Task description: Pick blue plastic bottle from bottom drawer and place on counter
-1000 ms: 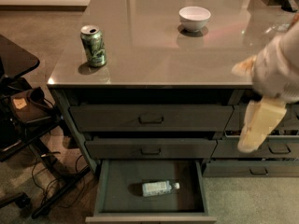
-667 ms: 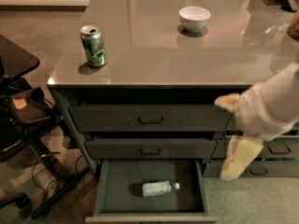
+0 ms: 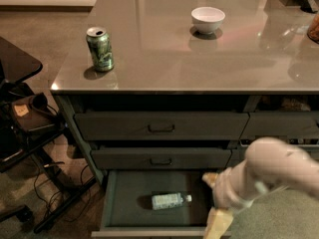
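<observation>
The blue plastic bottle (image 3: 169, 200) lies on its side on the floor of the open bottom drawer (image 3: 129, 210), cap pointing right. The gripper (image 3: 217, 222) hangs at the end of my white arm (image 3: 264, 171) at the drawer's right front corner, to the right of the bottle and apart from it. The glossy grey-beige counter (image 3: 164, 59) spreads above the drawer cabinet.
A green drink can (image 3: 100, 49) stands near the counter's left front edge. A white bowl (image 3: 208, 19) sits farther back at the middle. Two handled drawers (image 3: 160, 127) are shut above the open one. A black side table with cables (image 3: 25, 113) stands at the left.
My arm has dropped from beside the counter's right edge down to the right front corner of the open bottom drawer. The bottle, can and bowl have not moved.
</observation>
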{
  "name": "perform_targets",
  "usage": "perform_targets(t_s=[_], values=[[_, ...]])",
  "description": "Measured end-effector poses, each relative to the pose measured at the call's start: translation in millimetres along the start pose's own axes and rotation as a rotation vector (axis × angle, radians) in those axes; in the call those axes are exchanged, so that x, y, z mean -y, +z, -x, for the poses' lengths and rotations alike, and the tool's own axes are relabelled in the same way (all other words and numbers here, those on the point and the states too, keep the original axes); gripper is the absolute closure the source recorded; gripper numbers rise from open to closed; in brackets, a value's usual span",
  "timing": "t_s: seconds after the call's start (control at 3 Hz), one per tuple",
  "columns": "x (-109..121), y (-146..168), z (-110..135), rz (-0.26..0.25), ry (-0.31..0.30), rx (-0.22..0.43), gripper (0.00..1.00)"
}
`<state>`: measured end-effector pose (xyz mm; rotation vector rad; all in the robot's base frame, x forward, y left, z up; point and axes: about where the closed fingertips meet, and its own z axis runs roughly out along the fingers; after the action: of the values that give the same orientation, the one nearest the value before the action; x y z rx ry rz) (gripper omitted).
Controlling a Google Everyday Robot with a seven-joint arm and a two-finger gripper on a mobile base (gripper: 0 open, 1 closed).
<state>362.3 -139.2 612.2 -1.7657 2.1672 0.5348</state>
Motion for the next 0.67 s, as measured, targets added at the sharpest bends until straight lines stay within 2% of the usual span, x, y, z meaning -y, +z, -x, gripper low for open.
perform_targets(t_s=[0.33,0.67], values=[[-18.1,103.8,-46.4,0.094,0.098,-0.015,0.0],[-12.3,175.1,-70.9,0.132,0.164,0.014,0.0]])
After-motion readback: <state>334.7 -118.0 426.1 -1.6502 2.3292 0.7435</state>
